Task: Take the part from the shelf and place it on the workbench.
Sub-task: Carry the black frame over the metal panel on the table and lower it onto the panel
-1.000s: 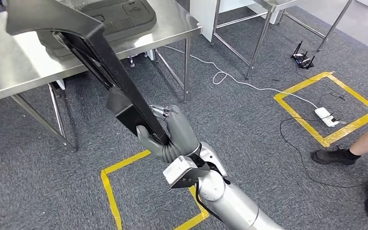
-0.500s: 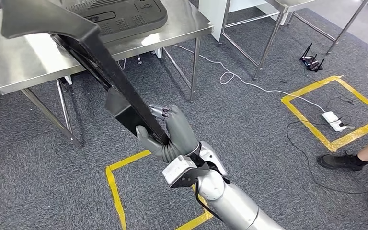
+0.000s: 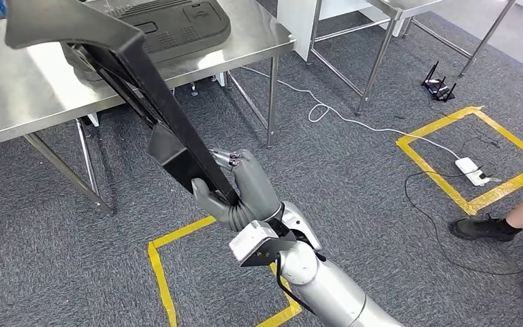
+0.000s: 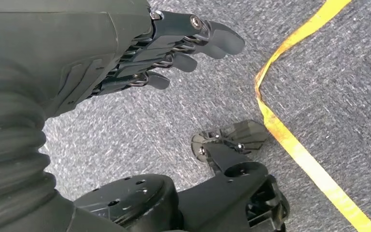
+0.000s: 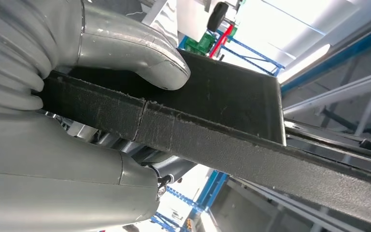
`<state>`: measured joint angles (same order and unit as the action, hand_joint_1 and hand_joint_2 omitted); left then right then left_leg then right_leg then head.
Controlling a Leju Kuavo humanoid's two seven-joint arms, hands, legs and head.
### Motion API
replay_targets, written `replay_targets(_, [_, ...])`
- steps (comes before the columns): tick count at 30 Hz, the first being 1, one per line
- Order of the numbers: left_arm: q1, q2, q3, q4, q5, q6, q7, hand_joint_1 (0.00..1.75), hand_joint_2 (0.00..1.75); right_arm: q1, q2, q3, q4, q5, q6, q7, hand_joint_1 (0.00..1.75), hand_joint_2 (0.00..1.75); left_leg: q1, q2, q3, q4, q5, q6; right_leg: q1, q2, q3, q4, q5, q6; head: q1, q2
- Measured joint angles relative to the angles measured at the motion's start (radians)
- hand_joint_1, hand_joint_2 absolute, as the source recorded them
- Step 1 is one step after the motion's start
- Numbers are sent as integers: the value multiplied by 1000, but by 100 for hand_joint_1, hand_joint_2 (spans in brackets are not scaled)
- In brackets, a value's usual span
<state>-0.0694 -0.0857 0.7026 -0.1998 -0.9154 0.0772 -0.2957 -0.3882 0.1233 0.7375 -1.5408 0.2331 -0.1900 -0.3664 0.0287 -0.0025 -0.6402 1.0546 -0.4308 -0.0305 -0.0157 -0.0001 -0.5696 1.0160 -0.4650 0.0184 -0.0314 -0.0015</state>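
Note:
A long black part (image 3: 156, 95) slants up from my right hand (image 3: 238, 191) toward the upper left, and its wide flat top end overlaps the steel workbench (image 3: 34, 88) in the head view. My right hand grips the part's lower end. In the right wrist view the thumb (image 5: 135, 53) lies on the part's flat black face (image 5: 232, 140). A dark grey moulded panel (image 3: 177, 27) lies on the workbench. My left hand (image 4: 125, 53) hangs over the carpet, fingers stretched out and holding nothing.
Yellow tape squares mark the grey carpet by my arm (image 3: 156, 252) and at the right (image 3: 477, 146). A white cable runs to a power strip (image 3: 472, 170). A black router (image 3: 438, 87) sits on the floor. A person's leg and shoe (image 3: 483, 228) stand at the right edge.
The whole floor and workbench picture has shifted a little, so the camera has moved. My right hand keeps the same grip on the part.

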Motion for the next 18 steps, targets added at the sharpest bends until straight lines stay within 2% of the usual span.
replay_targets(3, [0, -1, 0, 0, -3, 0, 1, 0, 175, 0, 0, 2, 0, 0, 0, 0, 175, 175, -6, -5, 4, -13, -2, 19, 1, -1, -2, -4, -3, 14, 0, 0])
replay_targets(5, [0, 0, 0, 0, -4, 0, 1, 0, 175, -1, 0, 2, 0, 0, 0, 0, 175, 175, -5, -7, 7, -17, -2, 33, -1, -1, -20, 30, -22, 19, 0, 0])
replay_targets(6, [0, 0, 0, 0, -5, 0, 1, 0, 175, -1, 0, 2, 0, 0, 0, 0, 175, 175, -4, -7, 8, -18, -2, 40, -2, -1, -45, 78, -43, 18, 1, 0])
replay_targets(8, [0, 0, 0, 0, -5, 0, 1, 0, 175, 0, -2, 2, 0, 0, 0, 0, 175, 175, -7, -7, 8, -18, -5, 48, -1, -1, -118, 215, -91, 11, 1, 0])
replay_targets(9, [0, 0, 0, 0, -5, 0, 1, 0, 175, 2, -4, 3, 0, 0, 0, 0, 175, 175, -9, -8, 8, -18, -6, 49, -1, -1, -150, 270, -105, 12, 1, 0])
replay_targets(10, [0, 0, 0, 0, -6, 0, 1, 0, 175, 3, -5, 3, 0, 0, 0, 0, 175, 175, -10, -9, 9, -18, -7, 50, -1, -1, -168, 293, -105, 15, 1, 0])
replay_targets(11, [0, 0, 0, 0, -6, 0, 1, 0, 175, 4, -7, 3, 0, 0, 0, 0, 175, 175, -11, -10, 10, -18, -8, 51, -1, -1, -165, 272, -88, 21, 1, 0])
replay_targets(13, [-1, -1, 0, 0, -8, 0, 1, 0, 175, 4, -7, 3, 0, 0, 0, 0, 175, 175, -11, -14, 13, -18, -9, 49, -1, -1, -109, 138, -28, 32, 1, 0])
replay_targets(14, [-1, -2, 0, 0, -9, 0, 1, 0, 175, 3, -7, 3, 0, 0, 0, 0, 175, 175, -13, -16, 14, -17, -11, 46, 1, -1, -76, 71, -2, 32, 1, 0])
replay_targets(15, [-1, -3, 0, 0, -10, 0, 1, 0, 175, 3, -7, 3, 0, 0, 0, 0, 175, 175, -15, -17, 14, -17, -13, 42, 3, 0, -54, 27, 14, 28, 1, 0])
replay_targets(16, [0, -3, 0, 0, -11, 1, 1, 0, 175, 3, -7, 3, 0, 0, 0, 0, 175, 175, -16, -18, 14, -17, -13, 37, 6, 0, -44, 7, 21, 22, 0, 0])
replay_targets(18, [2, -3, 0, 0, -12, 1, 2, 0, 175, 4, -7, 3, 0, 0, 0, 0, 175, 175, -14, -18, 16, -21, -13, 26, 8, 0, -40, 3, 25, 9, 0, 0])
